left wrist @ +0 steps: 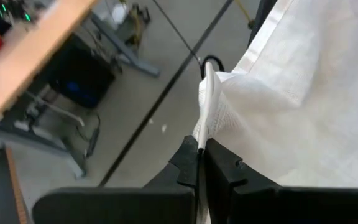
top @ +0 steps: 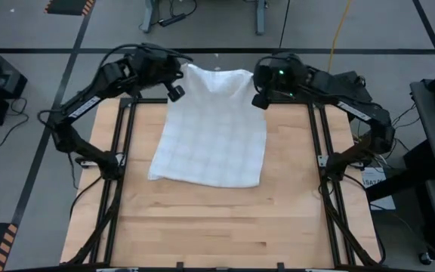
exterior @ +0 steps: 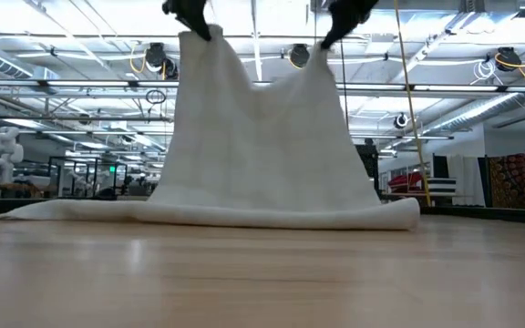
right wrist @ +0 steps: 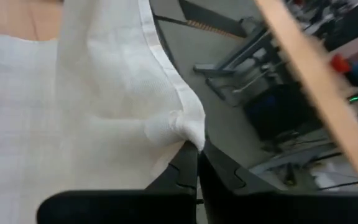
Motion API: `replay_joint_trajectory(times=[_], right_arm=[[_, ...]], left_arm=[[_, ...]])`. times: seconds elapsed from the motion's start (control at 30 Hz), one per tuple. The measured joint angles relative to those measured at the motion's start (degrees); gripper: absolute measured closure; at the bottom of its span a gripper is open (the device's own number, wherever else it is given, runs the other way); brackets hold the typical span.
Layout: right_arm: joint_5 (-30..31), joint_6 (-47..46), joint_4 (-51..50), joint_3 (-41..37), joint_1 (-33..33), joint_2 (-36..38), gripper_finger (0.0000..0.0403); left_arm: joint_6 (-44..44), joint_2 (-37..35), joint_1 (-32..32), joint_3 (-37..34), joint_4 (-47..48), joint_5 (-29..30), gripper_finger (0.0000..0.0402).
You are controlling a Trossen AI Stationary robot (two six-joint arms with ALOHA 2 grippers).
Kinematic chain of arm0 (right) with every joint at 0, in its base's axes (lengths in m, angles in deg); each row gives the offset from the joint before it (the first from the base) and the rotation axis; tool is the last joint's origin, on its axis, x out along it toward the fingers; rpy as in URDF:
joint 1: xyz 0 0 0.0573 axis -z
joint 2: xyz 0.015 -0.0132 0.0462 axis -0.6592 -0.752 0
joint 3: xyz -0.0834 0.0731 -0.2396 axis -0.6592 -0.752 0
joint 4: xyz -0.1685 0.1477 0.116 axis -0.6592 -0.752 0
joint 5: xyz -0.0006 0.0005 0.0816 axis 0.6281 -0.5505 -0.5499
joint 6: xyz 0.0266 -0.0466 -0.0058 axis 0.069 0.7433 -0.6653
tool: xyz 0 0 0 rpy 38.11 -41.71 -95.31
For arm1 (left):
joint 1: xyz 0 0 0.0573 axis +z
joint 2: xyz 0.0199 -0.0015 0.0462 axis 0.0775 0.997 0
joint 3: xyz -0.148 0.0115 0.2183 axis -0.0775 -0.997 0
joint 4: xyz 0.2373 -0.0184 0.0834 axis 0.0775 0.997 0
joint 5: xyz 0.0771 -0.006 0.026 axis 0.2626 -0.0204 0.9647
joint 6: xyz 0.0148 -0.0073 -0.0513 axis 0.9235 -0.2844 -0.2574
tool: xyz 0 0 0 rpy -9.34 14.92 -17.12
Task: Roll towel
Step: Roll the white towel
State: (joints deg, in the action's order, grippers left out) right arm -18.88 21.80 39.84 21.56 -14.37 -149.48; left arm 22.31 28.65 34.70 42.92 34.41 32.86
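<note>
The white towel (top: 214,128) with a faint grey check hangs from both grippers at the table's far edge. Its far part is raised; its near part (top: 202,170) lies flat on the wooden table. My left gripper (top: 177,75) is shut on the far left corner. My right gripper (top: 259,83) is shut on the far right corner. In the low view the towel (exterior: 262,146) rises like a tent from the table to the two grippers (exterior: 194,23) (exterior: 335,23). My left gripper pinches the towel's far left corner (left wrist: 205,118) between its two fingers, the hemmed edge bunched there. The corner is lifted clear and the cloth hangs below it down to the table. My right gripper pinches the towel's far right corner (right wrist: 188,130) between its two fingers, the cloth gathered into a small bunch. The corner is lifted clear and the cloth slopes down to the table; the top edge sags between the two grippers.
Black frame rails (top: 127,151) (top: 319,151) run along the table's left and right sides. Bare wooden table (top: 217,227) lies near of the towel. Beyond the far edge is the floor.
</note>
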Motion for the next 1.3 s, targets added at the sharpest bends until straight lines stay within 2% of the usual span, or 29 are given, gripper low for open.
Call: replay_joint_trajectory(times=[0.1, 0.27, 0.47, 0.57, 0.67, 0.73, 0.8, 0.9, 0.97, 1.13, 1.3], right_arm=[[-3.77, 0.91, 8.66, -7.47, 3.44, 0.00, 0.0403], [-3.60, 2.47, 16.81, -15.46, 7.28, -0.02, 0.0403], [-3.49, 0.91, 22.12, -21.72, 12.17, 0.00, 0.0402], [-1.89, -5.77, 17.19, -22.70, 13.02, 0.29, 0.0387], [-2.56, -13.48, 8.45, -22.18, 12.70, 2.11, 0.0349], [-5.58, -17.36, 3.39, -22.03, 12.06, 4.17, 0.0320], [-12.06, -21.85, -1.12, -22.03, 10.78, 6.51, 0.0292], [-22.78, -28.53, -5.38, -24.46, 6.55, 10.84, 0.0261], [-24.21, -32.07, -5.51, -28.78, 1.34, 14.01, 0.0249], [-20.94, -41.32, -1.25, -43.02, -14.41, 21.05, 0.0244], [-13.98, -52.35, 9.74, -56.03, -30.13, 26.29, 0.0251]], left_arm=[[-0.98, 2.01, 0.59, -1.14, -0.38, 0.02, 0.0391], [-0.99, 5.96, 1.81, -5.00, -2.15, 0.06, 0.0391], [-0.52, 11.90, 4.17, -8.77, -13.97, 1.58, 0.0391], [-0.53, 14.73, 5.43, -8.85, -15.26, 2.35, 0.0391], [-0.32, 16.32, 6.22, -8.87, -15.79, 2.43, 0.0391], [0.56, 16.77, 6.65, -8.87, -16.00, 2.91, 0.0391], [0.62, 16.86, 7.25, -8.87, -15.95, 3.78, 0.0391], [0.76, 16.48, 7.94, -8.87, -16.16, 4.33, 0.0391], [0.80, 15.95, 8.49, -8.87, -15.95, 4.33, 0.0391], [0.96, 15.92, 8.77, -8.83, -15.79, 3.37, 0.0391], [0.94, 15.90, 8.77, -8.83, -15.85, 0.49, 0.0391]])
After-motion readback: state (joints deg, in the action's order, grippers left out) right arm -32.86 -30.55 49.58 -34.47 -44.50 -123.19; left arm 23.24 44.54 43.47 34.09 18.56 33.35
